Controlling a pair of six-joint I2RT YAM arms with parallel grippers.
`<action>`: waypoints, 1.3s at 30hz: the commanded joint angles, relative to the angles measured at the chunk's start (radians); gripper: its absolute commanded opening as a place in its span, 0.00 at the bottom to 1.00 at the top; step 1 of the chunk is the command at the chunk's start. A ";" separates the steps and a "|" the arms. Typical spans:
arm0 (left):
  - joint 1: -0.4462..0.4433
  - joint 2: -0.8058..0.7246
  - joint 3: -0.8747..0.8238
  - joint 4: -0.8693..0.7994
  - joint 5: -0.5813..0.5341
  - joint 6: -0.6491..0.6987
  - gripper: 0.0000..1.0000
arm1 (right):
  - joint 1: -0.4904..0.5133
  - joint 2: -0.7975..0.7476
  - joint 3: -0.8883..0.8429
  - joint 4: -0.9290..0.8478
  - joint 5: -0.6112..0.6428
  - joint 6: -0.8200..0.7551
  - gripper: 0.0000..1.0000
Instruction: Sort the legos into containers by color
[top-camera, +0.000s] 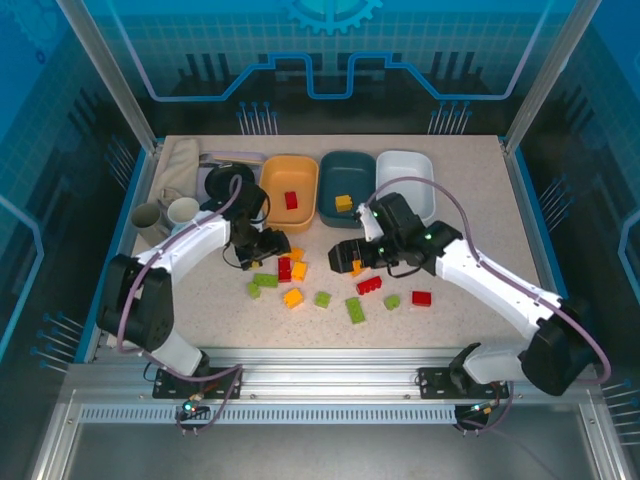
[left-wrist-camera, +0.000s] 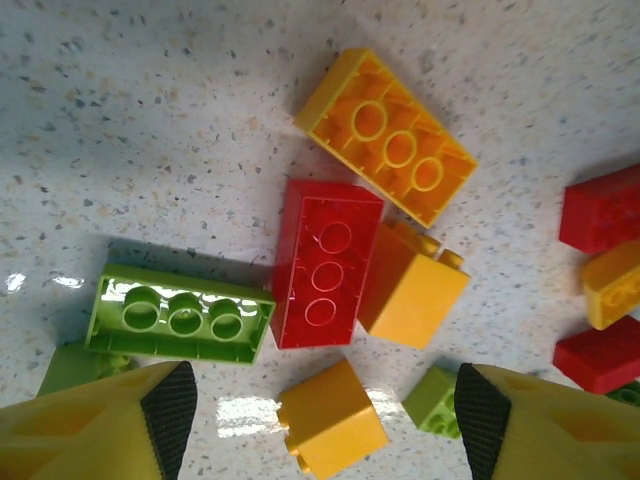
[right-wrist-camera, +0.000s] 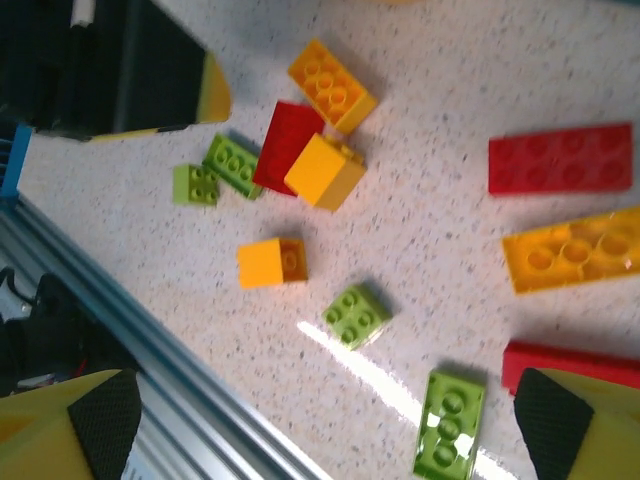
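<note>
L end effector (left-wrist-camera: 320, 405) nr red lego (left-wrist-camera: 325, 265)

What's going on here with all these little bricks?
Two robot arms are sorting lego bricks by colour into tubs. A red brick lies in the orange tub and a yellow brick in the teal tub; a white tub sits beside them. The loose bricks, red, yellow and green, are scattered on the table. The left gripper and right gripper hang open over them, holding nothing.
</note>
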 joint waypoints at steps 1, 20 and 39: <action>-0.030 0.061 0.016 0.007 0.000 0.054 0.70 | 0.016 -0.059 -0.039 0.072 -0.026 0.057 1.00; -0.052 0.239 0.107 0.014 -0.087 0.060 0.58 | 0.024 -0.035 -0.019 0.034 -0.002 0.059 0.99; -0.132 0.282 0.108 -0.010 -0.196 0.026 0.40 | 0.019 0.009 -0.004 0.044 -0.008 0.056 0.98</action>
